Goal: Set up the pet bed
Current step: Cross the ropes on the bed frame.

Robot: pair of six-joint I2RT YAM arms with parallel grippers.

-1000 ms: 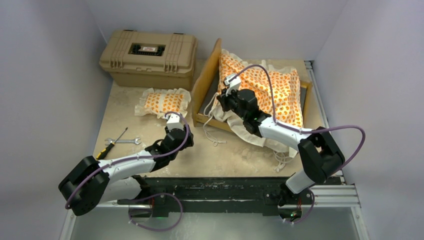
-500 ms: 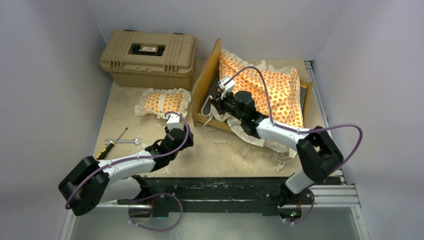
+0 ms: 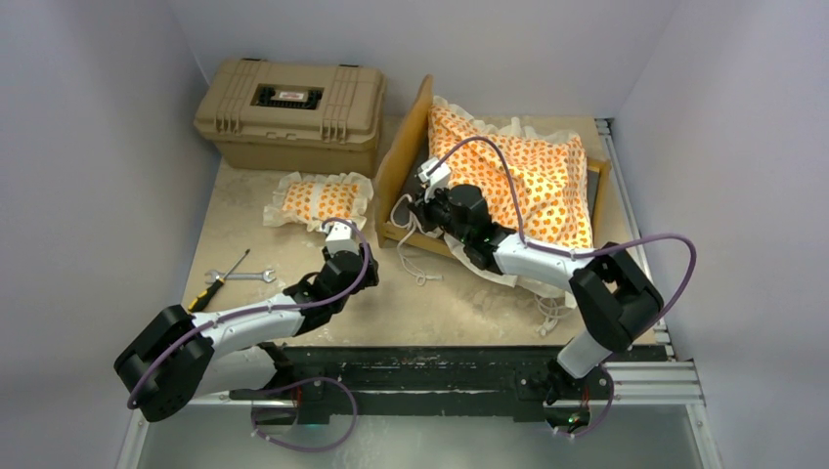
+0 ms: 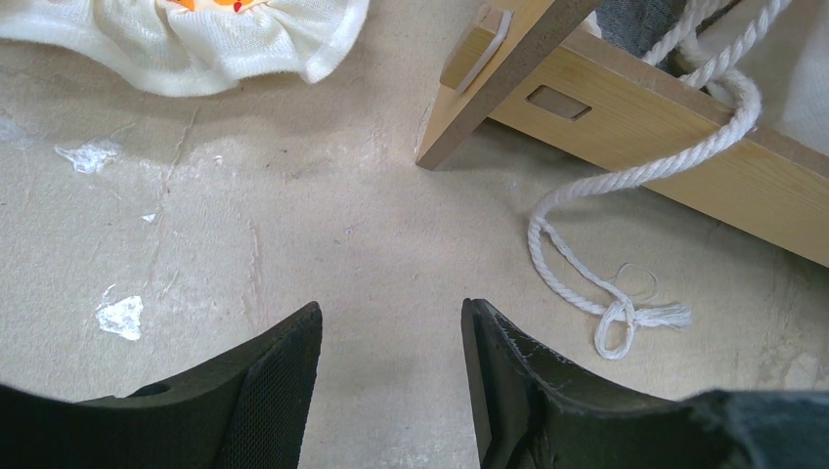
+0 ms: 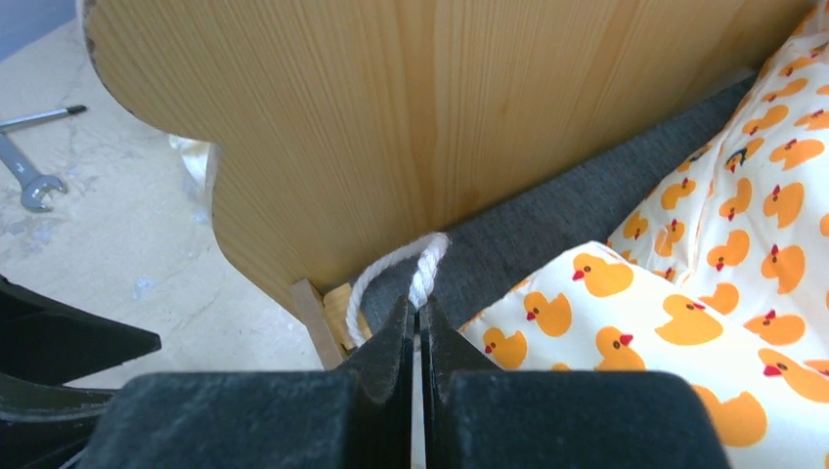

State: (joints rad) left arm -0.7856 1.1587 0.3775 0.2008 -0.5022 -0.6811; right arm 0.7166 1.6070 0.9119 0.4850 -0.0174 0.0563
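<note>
at the headboard foot, right gripper is clamped on the cord; left gripper hangs open, empty. mattress lies skewed in the frame; pillow on the table. risk: pulling the cord may drag the mattress out or shift the frame.

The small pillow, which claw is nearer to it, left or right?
Left. The left claw hovers open just short of the pillow; the right claw is beyond the headboard, shut on a white cord.
</note>
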